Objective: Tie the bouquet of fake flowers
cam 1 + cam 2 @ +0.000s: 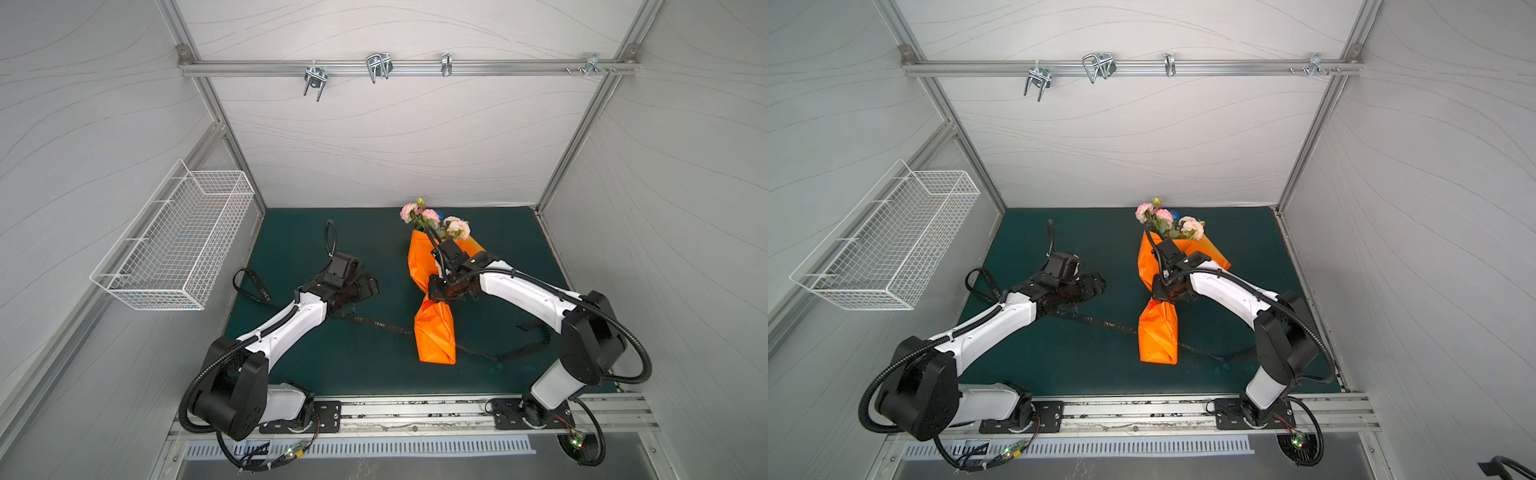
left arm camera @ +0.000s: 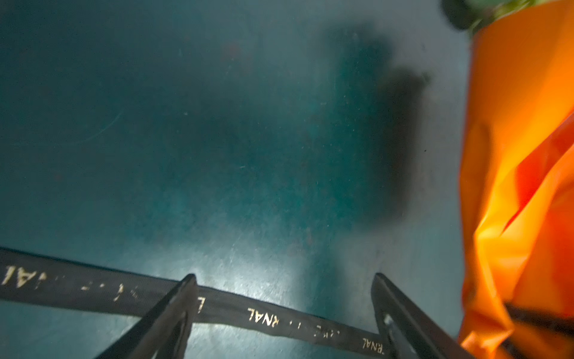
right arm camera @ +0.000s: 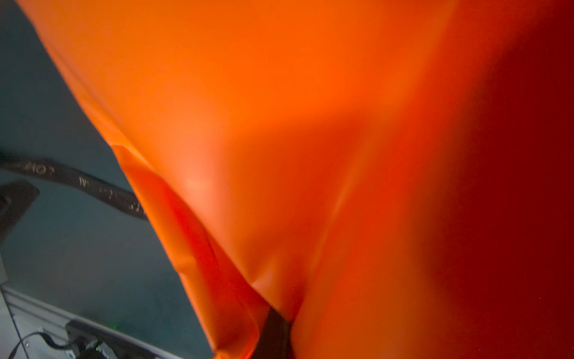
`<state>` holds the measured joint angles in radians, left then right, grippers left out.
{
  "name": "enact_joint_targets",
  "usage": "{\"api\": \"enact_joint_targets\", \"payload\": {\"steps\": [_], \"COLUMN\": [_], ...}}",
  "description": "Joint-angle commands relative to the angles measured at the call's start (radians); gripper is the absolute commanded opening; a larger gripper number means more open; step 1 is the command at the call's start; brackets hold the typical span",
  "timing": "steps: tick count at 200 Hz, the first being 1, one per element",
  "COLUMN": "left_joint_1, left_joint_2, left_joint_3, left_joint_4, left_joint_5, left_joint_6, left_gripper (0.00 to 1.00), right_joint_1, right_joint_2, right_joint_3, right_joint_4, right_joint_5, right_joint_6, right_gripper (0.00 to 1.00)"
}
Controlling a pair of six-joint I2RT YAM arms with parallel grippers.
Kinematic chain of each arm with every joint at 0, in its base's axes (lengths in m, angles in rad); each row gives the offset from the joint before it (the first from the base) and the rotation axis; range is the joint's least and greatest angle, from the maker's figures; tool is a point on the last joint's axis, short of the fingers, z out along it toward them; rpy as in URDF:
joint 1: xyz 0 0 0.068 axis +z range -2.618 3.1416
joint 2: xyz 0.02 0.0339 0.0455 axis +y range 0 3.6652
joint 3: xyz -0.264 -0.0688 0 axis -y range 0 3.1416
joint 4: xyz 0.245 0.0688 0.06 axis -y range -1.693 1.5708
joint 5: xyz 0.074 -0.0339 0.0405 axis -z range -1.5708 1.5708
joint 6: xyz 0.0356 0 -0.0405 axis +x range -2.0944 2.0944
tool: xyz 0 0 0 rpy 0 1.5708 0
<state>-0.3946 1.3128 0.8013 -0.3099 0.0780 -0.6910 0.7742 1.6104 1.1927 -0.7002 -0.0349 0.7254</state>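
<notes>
Bouquet [image 1: 432, 220] is held right of centre above the mat [image 1: 332, 365], wrapped in paper [image 1: 434, 332]; right claw [image 3: 276, 326] pinches the paper's waist; left claw [image 2: 284, 276] gapes above the ribbon [image 2: 264, 317]; a slip on slick paper could unfurl everything before tying.

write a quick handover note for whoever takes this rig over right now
Left tool: open, low over the mat; the ribbon lies loose beneath it, not gripped.
Right tool: shut on the pinched waist of the orange paper.
Bouquet: wrapped in the orange paper, held above the mat, blossoms at the far end.
Ribbon: flat on the mat; it seems to pass under the paper's lower half, with ends out to both sides.
Done: flowers wrapped, ribbon laid across.
To do: no knot visible; bring both ribbon ends around the waist and tie.
</notes>
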Motion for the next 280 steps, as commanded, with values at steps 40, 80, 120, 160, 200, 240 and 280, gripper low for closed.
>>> {"api": "enact_joint_targets", "payload": {"steps": [40,80,120,160,200,240,280], "left_joint_1": [0.004,0.004,0.004,0.002,-0.03,-0.105,-0.105], "left_joint_2": [-0.127,-0.168,-0.182,-0.187,-0.126,-0.039,0.063], "left_joint_3": [-0.049,-0.098,-0.129,-0.162,-0.169,-0.134,-0.128], "left_joint_4": [-0.051,-0.038,-0.009,0.034,0.098,0.098,0.132], "left_joint_5": [-0.02,-0.006,0.014,0.065,0.137,0.124,0.127], "left_joint_6": [-0.005,-0.025,-0.031,-0.044,-0.062,-0.049,-0.046], "left_gripper": [0.88,0.85,0.81,0.72,0.66,0.63,0.62], "right_joint_1": [0.253,0.293,0.268,0.266,0.257,0.239,0.229], "right_joint_2": [0.013,0.191,0.331,0.345,0.247,0.163,0.038], "right_joint_3": [-0.037,0.076,0.167,0.149,0.106,0.043,-0.032], "right_joint_4": [0.068,0.071,0.069,0.078,0.072,0.08,0.034], "right_joint_5": [0.032,0.106,0.141,0.087,0.093,0.047,0.044], "right_joint_6": [0.211,0.195,0.17,0.151,0.123,0.116,0.091], "right_gripper": [0.0,0.0,0.0,0.44,0.75,0.9,0.98]}}
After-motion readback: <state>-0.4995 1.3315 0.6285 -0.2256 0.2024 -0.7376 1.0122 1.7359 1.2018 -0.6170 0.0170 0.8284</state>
